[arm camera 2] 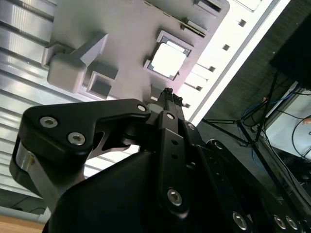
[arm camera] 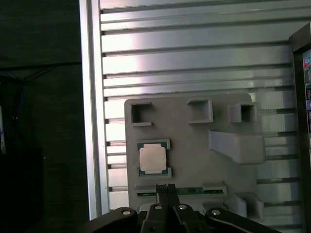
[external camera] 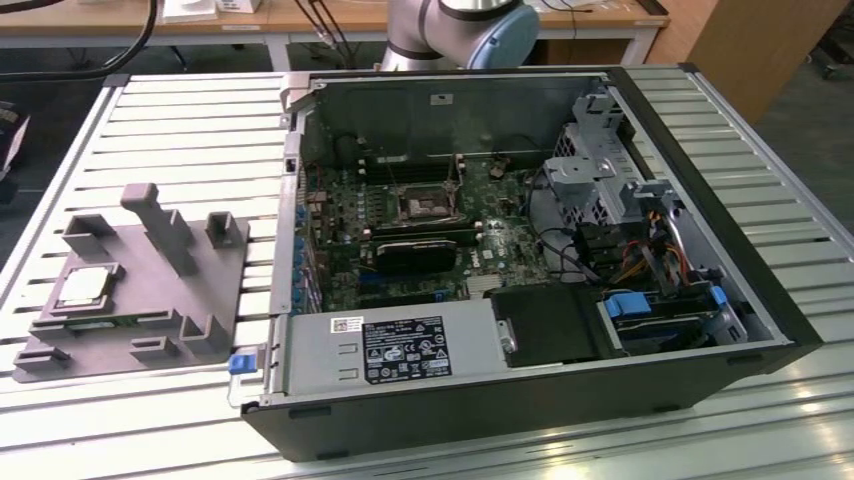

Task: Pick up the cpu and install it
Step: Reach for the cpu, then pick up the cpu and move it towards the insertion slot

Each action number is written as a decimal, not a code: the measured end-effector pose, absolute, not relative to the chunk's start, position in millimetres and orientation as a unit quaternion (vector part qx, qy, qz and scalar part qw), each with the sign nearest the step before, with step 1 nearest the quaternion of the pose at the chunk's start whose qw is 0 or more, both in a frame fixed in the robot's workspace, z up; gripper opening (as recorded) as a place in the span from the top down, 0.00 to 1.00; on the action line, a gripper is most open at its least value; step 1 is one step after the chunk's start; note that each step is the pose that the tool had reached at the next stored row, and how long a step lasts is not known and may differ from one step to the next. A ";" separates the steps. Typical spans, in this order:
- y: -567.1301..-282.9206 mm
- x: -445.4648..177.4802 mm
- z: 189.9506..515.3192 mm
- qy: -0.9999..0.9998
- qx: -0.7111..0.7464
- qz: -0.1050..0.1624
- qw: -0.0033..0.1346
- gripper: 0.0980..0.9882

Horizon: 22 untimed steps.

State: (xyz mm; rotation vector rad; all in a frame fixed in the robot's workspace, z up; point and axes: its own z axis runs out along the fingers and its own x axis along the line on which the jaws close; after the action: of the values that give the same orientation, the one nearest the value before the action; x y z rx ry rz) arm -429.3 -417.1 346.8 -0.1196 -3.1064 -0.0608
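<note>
- The cpu (arm camera: 153, 158), a small flat square chip w/ a shiny silver top and thin tan-green rim, lies flat in a shallow square recess of the big grey plastic block (arm camera: 194, 160) w/ upright posts.
- From where I stand, that block sits on the slatted aluminium table (external camera: 174, 130) at the exterior view's left, just beside the open black pc tower (external camera: 534, 400), which lies on its side.
- The black linkage gripper (arm camera: 165, 187) hangs above the block, looking down on it. Its tips are clear of the chip, not touching it.
- Jaws look closed tip to tip w/ nothing between them.
- In the first wrist view the tips line up over a thin green strip (arm camera: 194, 191) set in a slot at the block's edge, next to the chip's recess.
- Second wrist view: the chip's top glares bright white, w/ the gripper's tips near it in the picture but apart from it.
- Inside the tower: a green motherboard (external camera: 350, 205) w/ a dark square metal-framed socket (external camera: 427, 205) near its middle.
- The silver and pale-blue robot arm (external camera: 461, 30) stands behind the tower, at the far side of the table.
</note>
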 end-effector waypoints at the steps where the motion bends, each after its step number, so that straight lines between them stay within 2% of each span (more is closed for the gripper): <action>1: -417.1 -430.2 346.6 -0.999 -0.038 -0.020 0.017 0.99; 22: -419.3 -432.5 330.3 -0.999 -0.038 -0.022 0.019 0.98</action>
State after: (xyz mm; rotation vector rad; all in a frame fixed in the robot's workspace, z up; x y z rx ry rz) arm -432.5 -419.3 330.3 -0.1194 -3.1012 -0.0696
